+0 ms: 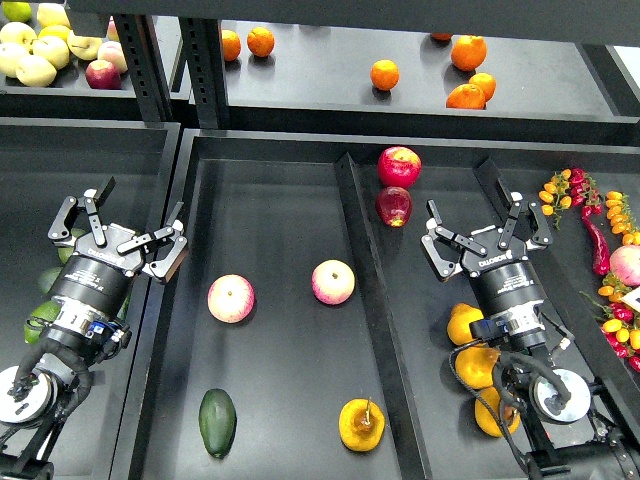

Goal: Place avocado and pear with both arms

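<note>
The dark green avocado (217,422) lies on the floor of the middle tray (270,220), near its front left. The golden pear (361,424) with a brown stem rests to its right, near the divider. My left gripper (118,222) hovers open over the left bin's right wall, empty, up and left of the avocado. My right gripper (486,222) stands open and empty over the right compartment, well above and right of the pear. Neither gripper touches any fruit.
Two pink-yellow apples (231,298) (333,282) lie mid-tray. Red apples (399,166) sit by the divider (372,290). Yellow-orange pears (466,324) lie under my right arm, lighter green avocados (45,312) under my left. Chillies and small tomatoes (600,240) are at right; oranges (385,74) on the back shelf.
</note>
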`<move>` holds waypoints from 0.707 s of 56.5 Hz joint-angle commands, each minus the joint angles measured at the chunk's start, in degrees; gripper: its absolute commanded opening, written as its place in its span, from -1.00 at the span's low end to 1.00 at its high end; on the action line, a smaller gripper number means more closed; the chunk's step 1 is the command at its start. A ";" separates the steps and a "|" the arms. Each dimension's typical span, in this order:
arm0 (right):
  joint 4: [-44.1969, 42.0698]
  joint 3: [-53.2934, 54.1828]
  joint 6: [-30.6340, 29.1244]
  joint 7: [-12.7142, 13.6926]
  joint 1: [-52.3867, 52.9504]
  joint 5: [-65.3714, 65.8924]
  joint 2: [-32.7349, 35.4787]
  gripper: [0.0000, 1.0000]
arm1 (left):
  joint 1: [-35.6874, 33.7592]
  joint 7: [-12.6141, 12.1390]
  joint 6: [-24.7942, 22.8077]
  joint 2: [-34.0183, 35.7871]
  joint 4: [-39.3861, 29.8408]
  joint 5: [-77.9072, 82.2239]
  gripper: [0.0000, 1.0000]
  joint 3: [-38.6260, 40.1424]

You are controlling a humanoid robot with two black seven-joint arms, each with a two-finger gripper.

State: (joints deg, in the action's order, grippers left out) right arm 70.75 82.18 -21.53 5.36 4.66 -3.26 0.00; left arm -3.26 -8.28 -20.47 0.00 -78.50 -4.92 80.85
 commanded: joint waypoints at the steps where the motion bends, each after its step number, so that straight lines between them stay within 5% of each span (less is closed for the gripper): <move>1: -0.09 -0.09 0.00 0.00 0.00 0.00 0.00 0.99 | -0.08 -0.25 -0.35 0.00 0.18 0.00 1.00 0.10; 40: -0.44 -0.18 0.00 0.09 0.00 -0.08 0.00 0.99 | -2.37 -0.25 -4.66 0.00 1.50 0.27 1.00 1.07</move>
State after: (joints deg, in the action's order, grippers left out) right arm 70.32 81.98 -21.61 5.45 4.66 -3.34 0.00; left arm -5.29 -8.58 -25.11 0.00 -77.35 -4.74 82.07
